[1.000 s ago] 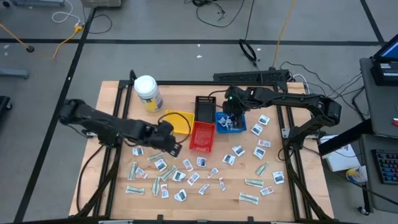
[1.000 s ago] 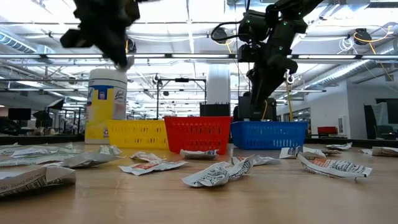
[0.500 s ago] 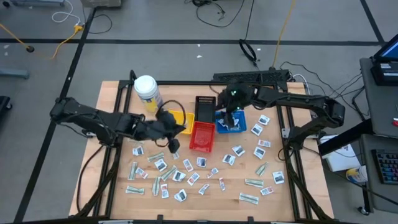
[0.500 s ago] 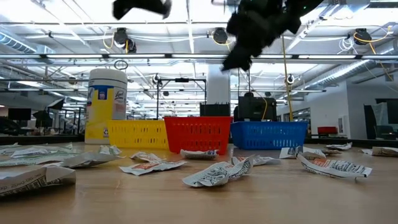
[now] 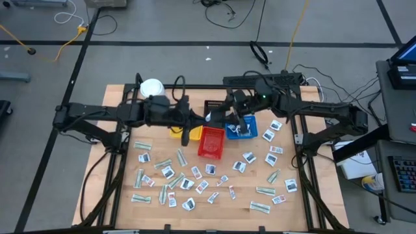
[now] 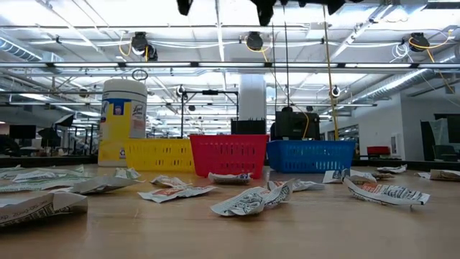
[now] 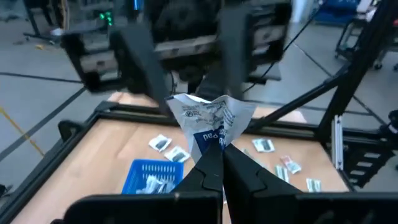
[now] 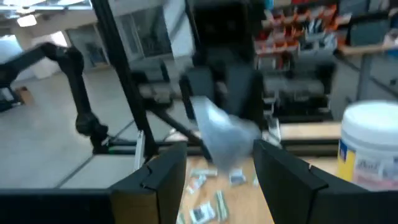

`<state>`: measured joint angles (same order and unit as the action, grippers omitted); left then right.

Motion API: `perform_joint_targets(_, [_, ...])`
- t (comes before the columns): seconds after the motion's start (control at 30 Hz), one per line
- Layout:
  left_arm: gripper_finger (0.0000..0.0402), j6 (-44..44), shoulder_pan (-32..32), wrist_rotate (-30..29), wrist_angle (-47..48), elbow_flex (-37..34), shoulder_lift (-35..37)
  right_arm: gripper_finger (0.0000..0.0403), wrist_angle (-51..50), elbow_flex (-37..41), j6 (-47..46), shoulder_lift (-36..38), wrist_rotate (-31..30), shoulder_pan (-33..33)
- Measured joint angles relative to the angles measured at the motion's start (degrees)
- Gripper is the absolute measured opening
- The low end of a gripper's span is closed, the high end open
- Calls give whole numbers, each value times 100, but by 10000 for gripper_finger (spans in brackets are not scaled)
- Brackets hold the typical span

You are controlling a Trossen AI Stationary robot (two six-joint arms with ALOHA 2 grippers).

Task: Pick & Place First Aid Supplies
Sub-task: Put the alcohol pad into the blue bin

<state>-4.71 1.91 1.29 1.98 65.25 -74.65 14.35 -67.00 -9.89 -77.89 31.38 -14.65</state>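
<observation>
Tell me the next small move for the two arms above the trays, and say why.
Probably the right gripper should ease forward a little and shut on the white packet. The left gripper holds that packet pinched in its shut fingers, raised in the air, and the right gripper's open fingers face it just short of the packet, which looks like a handover.

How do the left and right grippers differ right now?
The left gripper is shut on a crumpled white packet with blue print; the right gripper is open and holds nothing.
In the high view the left gripper comes in over the red tray, while the right gripper sits over by the blue tray.
Both hang high above the table and face each other closely.
</observation>
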Motion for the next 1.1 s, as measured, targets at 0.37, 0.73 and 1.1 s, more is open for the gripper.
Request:
perform_joint_targets(0.37, [0,13,75,314,-283,-4,-306,183,86,2,-94,-101,-563,211])
perform_joint_targets(0.73, [0,-83,116,315,-374,-4,-305,41,61,2,5,-96,-364,202])
perform_joint_targets(1.1, [20,-729,161,251,-346,-9,-308,2,-150,-3,11,-96,-139,139])
